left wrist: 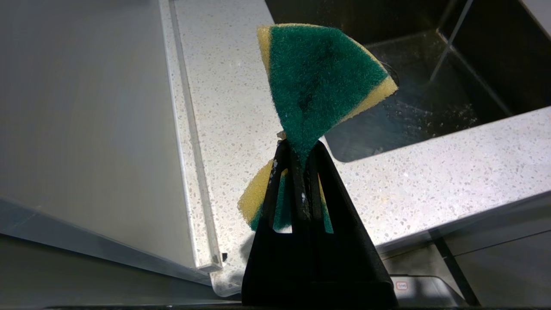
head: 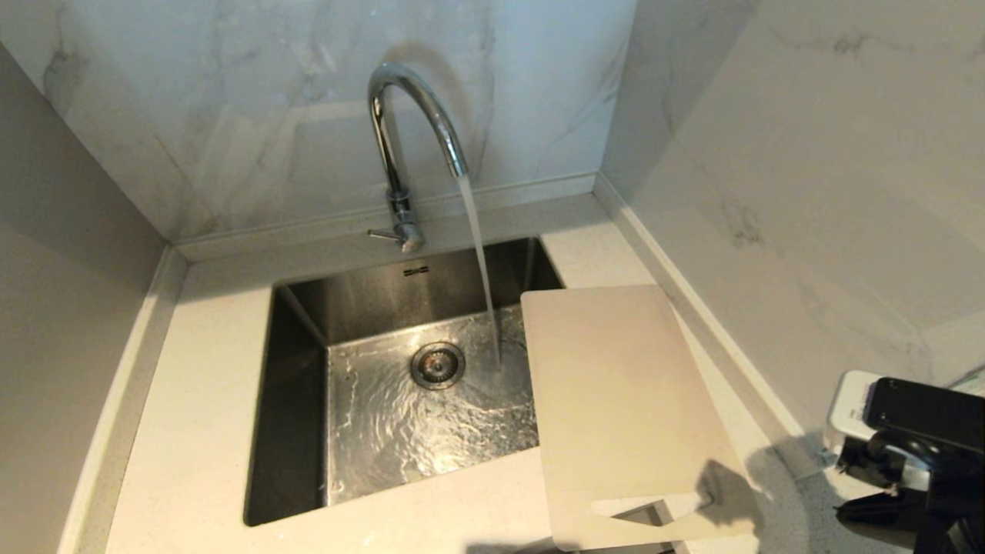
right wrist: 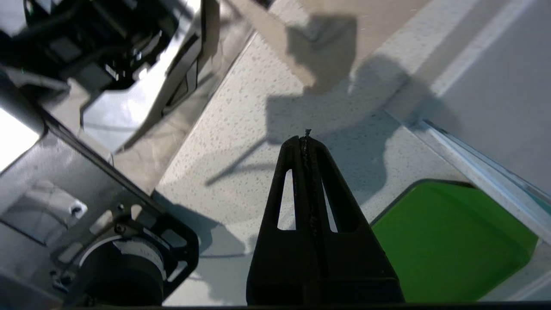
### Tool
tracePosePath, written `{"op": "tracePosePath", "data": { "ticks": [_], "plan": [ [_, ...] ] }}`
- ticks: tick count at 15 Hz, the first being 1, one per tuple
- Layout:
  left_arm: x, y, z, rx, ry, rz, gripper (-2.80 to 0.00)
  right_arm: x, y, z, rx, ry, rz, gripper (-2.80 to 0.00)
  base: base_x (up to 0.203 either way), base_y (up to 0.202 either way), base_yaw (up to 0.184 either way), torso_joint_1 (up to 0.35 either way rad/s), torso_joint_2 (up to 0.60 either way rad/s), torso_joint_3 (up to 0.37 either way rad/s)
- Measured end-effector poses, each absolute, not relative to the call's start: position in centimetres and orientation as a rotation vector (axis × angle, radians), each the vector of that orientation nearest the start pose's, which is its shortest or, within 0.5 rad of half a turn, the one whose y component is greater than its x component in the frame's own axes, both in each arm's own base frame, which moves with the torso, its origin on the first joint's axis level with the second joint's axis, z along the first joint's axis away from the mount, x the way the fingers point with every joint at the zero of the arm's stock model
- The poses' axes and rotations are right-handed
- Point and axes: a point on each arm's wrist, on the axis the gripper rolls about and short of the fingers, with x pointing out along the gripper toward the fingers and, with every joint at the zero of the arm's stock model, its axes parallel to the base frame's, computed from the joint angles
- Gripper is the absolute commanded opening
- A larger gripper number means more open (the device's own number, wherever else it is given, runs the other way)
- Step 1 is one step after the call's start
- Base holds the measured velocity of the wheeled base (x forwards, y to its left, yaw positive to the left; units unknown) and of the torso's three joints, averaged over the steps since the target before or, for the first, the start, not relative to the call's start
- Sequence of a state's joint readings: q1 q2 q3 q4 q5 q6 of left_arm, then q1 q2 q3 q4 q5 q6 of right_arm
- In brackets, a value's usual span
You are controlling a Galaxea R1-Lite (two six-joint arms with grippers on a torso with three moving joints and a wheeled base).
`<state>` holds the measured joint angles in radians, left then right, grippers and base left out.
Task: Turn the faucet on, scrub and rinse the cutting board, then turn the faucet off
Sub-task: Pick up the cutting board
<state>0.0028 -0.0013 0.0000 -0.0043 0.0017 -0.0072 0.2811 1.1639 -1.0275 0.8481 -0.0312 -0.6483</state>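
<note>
Faucet (head: 415,123) running; cutting board (head: 616,400) lies long axis toward me, nearest my empty closed right hand (right wrist: 306,140); left hand (left wrist: 301,157) clamps sponge (left wrist: 318,82).

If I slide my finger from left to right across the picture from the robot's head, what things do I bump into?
Bare countertop → sink → drain → falling water stream → cutting board → the robot's black right arm at the edge.
</note>
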Motion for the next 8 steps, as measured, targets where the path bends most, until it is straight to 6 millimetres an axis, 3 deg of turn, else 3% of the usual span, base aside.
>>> {"op": "tracePosePath", "data": {
  "ticks": [7,8],
  "plan": [
    [-2.3,0.0,7.6,-0.007,-0.006,0.005,-2.8,15.1,5.6,21.6,-0.917,0.997,0.61,-2.8,0.0,0.0,0.0,0.0,0.0,0.0],
    [-2.3,0.0,7.6,-0.007,-0.006,0.004,-2.8,15.4,5.8,21.3,-0.928,1.01,0.618,0.0,0.0,0.0,0.0,0.0,0.0,0.0]
  ]
}}
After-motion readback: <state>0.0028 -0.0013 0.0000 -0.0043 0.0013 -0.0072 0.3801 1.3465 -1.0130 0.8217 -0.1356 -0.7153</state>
